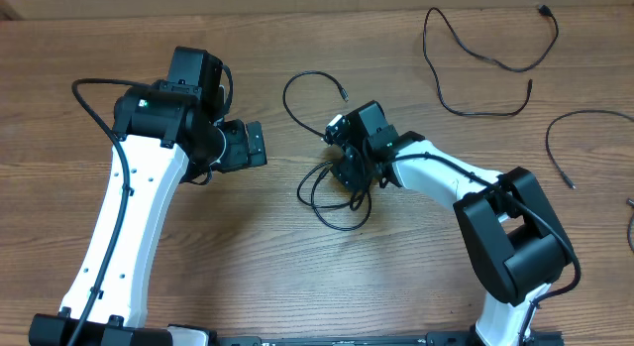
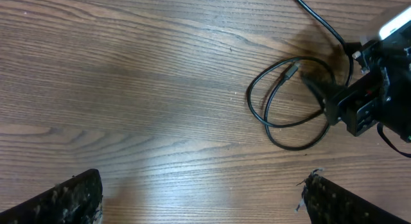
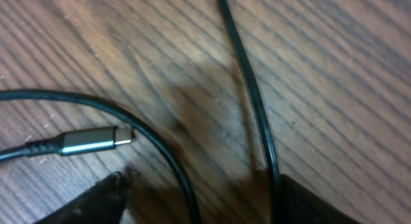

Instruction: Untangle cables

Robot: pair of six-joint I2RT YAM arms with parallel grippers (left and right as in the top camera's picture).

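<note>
**Right jaws low over the tangle with a strand in the gap; left jaws wide and holding nothing**

**Position.** The tangled cables lie mid-tabletop as a cluster of black loops. One long strand arcs away from them toward the far side. The right jaws stand directly over the upper edge of the loops, partly open and still closing. In the right wrist view, a loop strand runs into the gap between the fingers. A second strand comes down to meet the inner edge of the other finger. A metal plug lies flat on the wood just beside the near finger. The left jaws stand wide open to the left of the tangle, apart from it.

**Views compared.** Both wrist views show where the plug and strands lie; from overhead the right arm partly covers them. The left wrist view shows the main loop as an open oval with the plug inside it. Only the overhead view shows two separate cables: one far right, another by the right edge.

**Room.** Bare wood lies between the left jaws and the tangle, and on the tangle's near side. The separate cables lie well apart from both arms, and the farther one reaches close to the top of the overhead view.
</note>
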